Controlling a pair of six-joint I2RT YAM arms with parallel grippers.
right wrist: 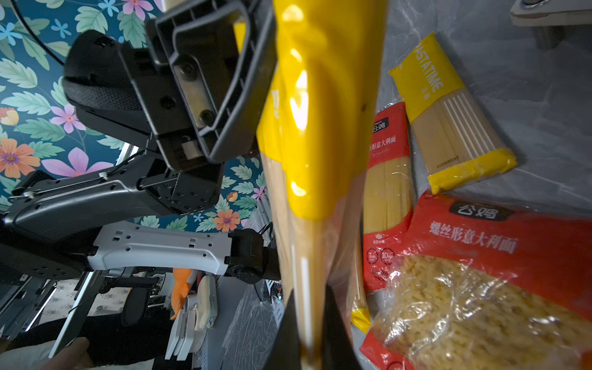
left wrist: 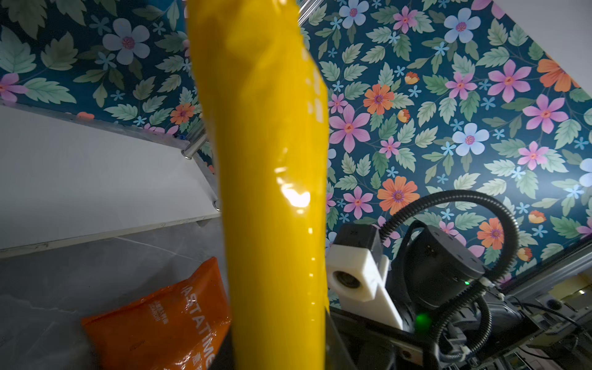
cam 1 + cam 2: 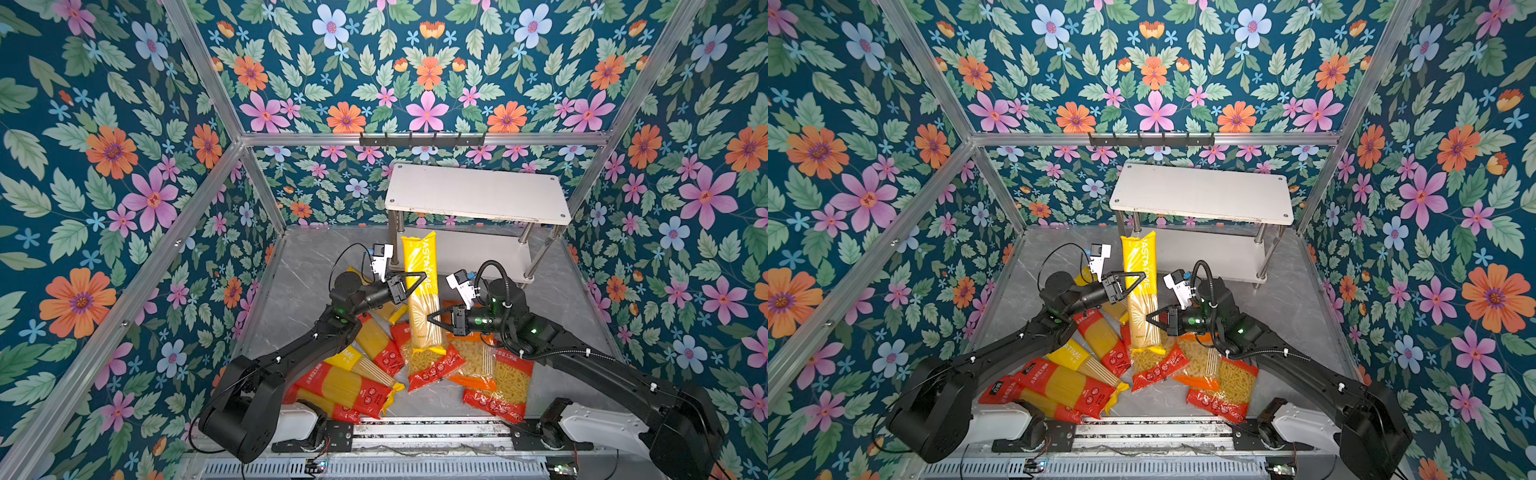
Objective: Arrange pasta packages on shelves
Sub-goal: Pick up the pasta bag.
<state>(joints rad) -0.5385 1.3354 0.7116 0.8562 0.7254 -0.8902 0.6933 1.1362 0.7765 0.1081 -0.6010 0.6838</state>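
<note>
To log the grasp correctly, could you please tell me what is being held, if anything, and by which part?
The upright yellow spaghetti pack: the left gripper clamps it about mid-length on the yellow section, the right gripper lower down on its clear window.

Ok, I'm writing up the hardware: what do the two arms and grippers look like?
The left arm and right arm are matte black with rounded joints, white shells near the base and small green lights. The left gripper and right gripper have black, open-framed triangular fingers. Each wrist carries a white camera block; a ribbed black hose loops over the right wrist.
</note>
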